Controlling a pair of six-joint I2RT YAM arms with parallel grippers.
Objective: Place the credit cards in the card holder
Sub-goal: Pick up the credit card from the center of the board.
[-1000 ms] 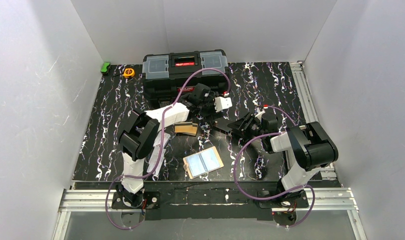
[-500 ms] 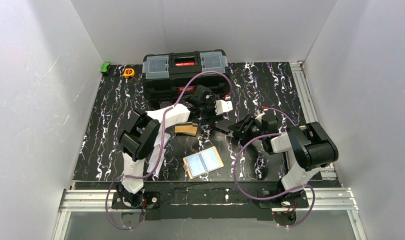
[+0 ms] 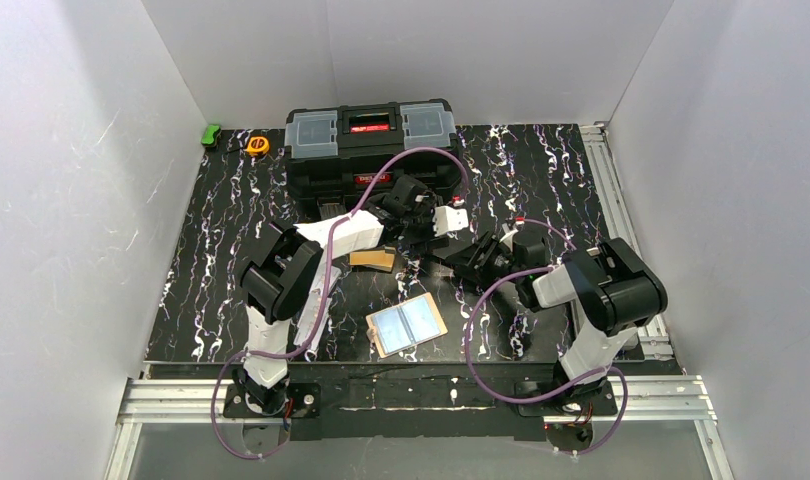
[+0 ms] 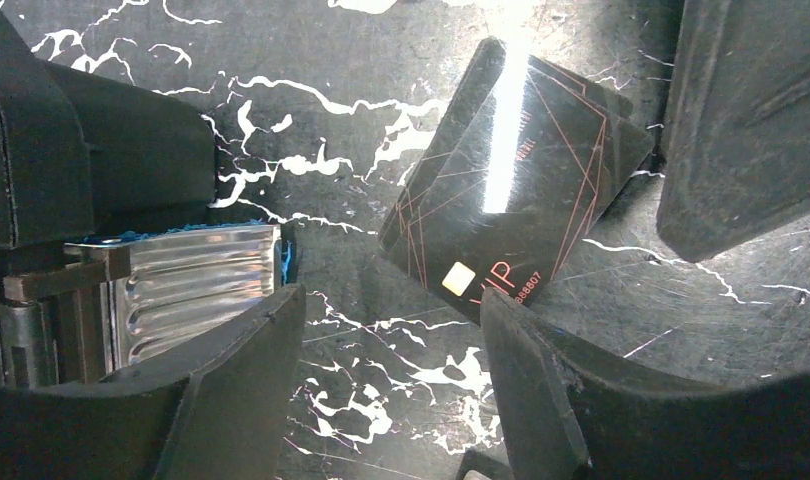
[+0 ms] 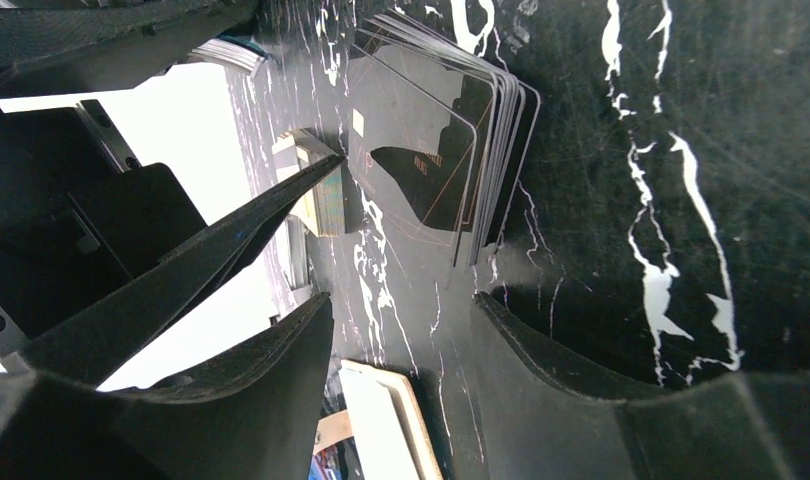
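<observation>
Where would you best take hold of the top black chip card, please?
Likely across its two long edges, descending from above: the black chip card lies flat atop a fanned stack, too thin to catch from the side, and its short width is the easier span to close on.

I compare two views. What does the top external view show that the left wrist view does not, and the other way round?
Only the top external view: the open card holder near the arm bases, the black toolbox at the far edge, an orange tape measure. Only the left wrist view: a black card on top of a fanned stack, with thin orange lines, a small chip and glare. Both: the black marbled table and the left tool, its jaws apart, nothing between them.
</observation>
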